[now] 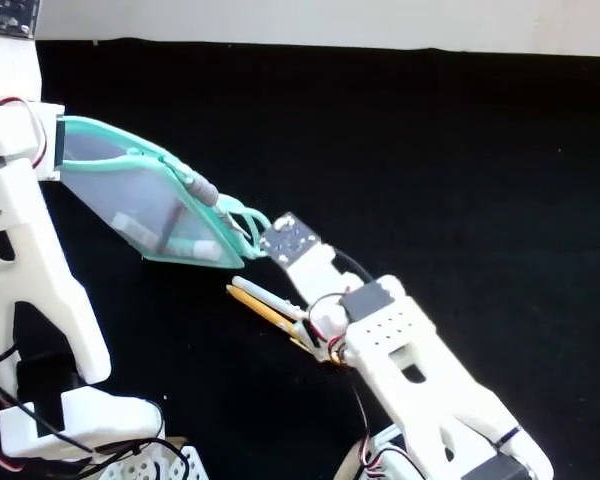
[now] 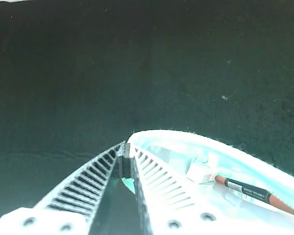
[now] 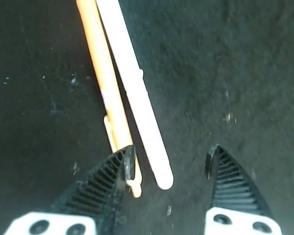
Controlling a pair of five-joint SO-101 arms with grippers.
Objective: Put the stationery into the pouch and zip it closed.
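My left gripper [image 2: 123, 165] is shut on the rim of the teal see-through pouch [image 2: 196, 156] and holds that end off the table [image 1: 50, 140]. The pouch [image 1: 140, 195] slopes down toward the table's middle. Inside it lie a white eraser [image 2: 202, 172] and a red and black pen [image 2: 255, 193]. Just beyond its low end an orange pen [image 3: 104, 83] and a white pen [image 3: 130, 83] lie side by side on the black mat. My right gripper [image 3: 171, 161] is open low over their near ends, with the white pen's tip between its fingers; the same gripper [image 1: 315, 335] meets the pens [image 1: 265, 305].
The black mat [image 1: 460, 170] covers the table and is bare at the right and back. A pale wall strip [image 1: 330, 20] runs along the far edge. The left arm's base and cables [image 1: 70, 420] stand at the front left.
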